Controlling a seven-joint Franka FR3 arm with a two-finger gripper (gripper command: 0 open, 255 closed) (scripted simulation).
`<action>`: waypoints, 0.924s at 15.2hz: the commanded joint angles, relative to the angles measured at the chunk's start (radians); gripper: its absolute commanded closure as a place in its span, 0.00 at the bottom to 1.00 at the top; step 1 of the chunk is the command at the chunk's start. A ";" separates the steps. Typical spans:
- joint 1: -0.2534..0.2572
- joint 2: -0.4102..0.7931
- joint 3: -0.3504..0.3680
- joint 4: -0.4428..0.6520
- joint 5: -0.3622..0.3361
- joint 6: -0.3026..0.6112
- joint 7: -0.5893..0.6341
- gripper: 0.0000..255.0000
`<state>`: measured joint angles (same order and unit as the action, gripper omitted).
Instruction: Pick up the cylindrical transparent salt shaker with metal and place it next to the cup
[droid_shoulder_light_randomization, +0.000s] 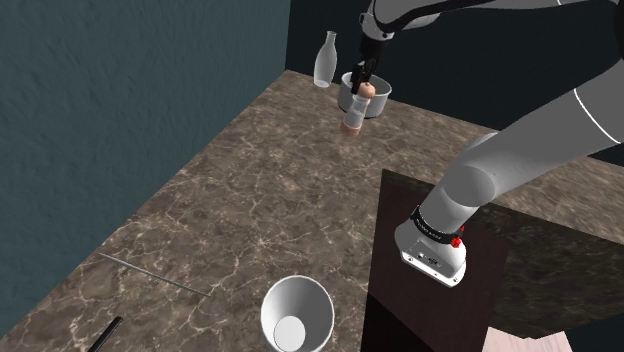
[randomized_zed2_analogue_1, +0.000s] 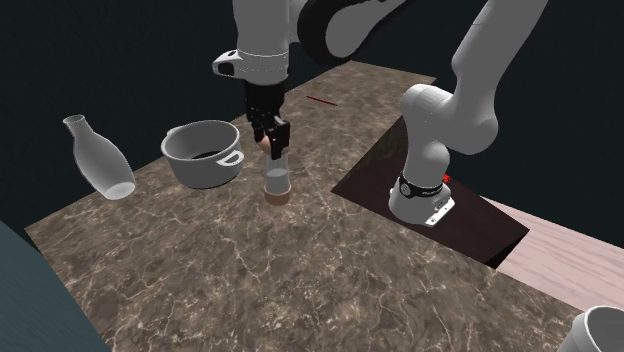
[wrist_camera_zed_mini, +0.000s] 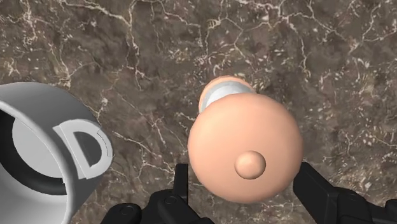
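Arm: stretched to the far end of the desk (randomized_zed2_analogue_1: 250, 265), hand (randomized_zed2_analogue_1: 275, 140) pointing down, clasped on the salt shaker's (randomized_zed2_analogue_1: 277, 178) cap. Salt shaker: clear cylinder, peach cap and base, slightly tilted, just beside grey pot (randomized_zed2_analogue_1: 205, 155); white cup (droid_shoulder_light_randomization: 297, 315) well apart, near edge

No text, label, brand, number or sign can be read in any view. The D-like shape on the grey pot (wrist_camera_zed_mini: 44, 102) in the wrist view is its side handle (wrist_camera_zed_mini: 86, 151), not a letter.
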<state>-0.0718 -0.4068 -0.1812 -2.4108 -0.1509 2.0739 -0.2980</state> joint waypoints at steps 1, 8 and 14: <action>0.000 -0.002 -0.001 0.028 0.002 -0.030 -0.006 1.00; 0.002 -0.020 0.006 0.107 0.007 -0.127 -0.012 1.00; 0.004 -0.026 0.011 0.183 0.012 -0.209 -0.017 1.00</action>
<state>-0.0682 -0.4285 -0.1723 -2.2402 -0.1397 1.8823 -0.3148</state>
